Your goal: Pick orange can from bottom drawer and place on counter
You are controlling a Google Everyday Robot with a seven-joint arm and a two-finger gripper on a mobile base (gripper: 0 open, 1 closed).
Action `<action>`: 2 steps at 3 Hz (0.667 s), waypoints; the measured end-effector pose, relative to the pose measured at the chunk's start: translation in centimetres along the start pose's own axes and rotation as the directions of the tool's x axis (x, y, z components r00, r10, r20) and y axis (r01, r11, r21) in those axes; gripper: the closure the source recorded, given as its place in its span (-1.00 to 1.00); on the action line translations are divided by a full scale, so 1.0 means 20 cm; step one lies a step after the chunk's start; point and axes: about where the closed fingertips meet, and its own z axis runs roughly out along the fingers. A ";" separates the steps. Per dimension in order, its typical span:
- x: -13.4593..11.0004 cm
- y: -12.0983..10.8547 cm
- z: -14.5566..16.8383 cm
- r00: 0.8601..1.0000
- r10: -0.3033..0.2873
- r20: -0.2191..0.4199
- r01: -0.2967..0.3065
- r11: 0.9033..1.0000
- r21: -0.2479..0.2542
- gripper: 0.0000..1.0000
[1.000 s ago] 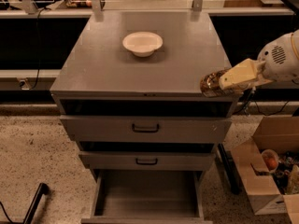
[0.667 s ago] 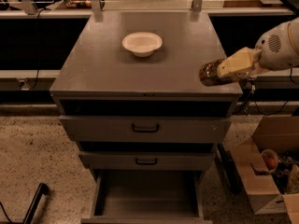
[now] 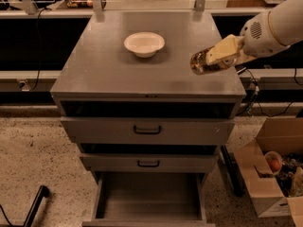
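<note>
Gripper (image 3: 214,58) clamped on orange can (image 3: 198,64), tilted, at right side of counter (image 3: 109,77); white bowl (image 3: 144,44) on counter; bottom drawer (image 3: 149,200) open

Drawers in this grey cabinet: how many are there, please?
3: upper black-handled drawer, middle black-handled drawer, open bottom drawer. The tool holds the shiny orange can above the counter's right side.

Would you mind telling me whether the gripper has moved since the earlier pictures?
Yes. The gripper, holding the orange can, has moved left and farther in over the counter, closer to the white bowl.
</note>
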 end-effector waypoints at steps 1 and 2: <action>0.07 -0.05 0.07 1.000 -0.024 -0.010 0.025 1.000 0.018 1.00; 0.12 -0.12 0.15 0.998 -0.066 -0.016 0.067 0.996 0.055 1.00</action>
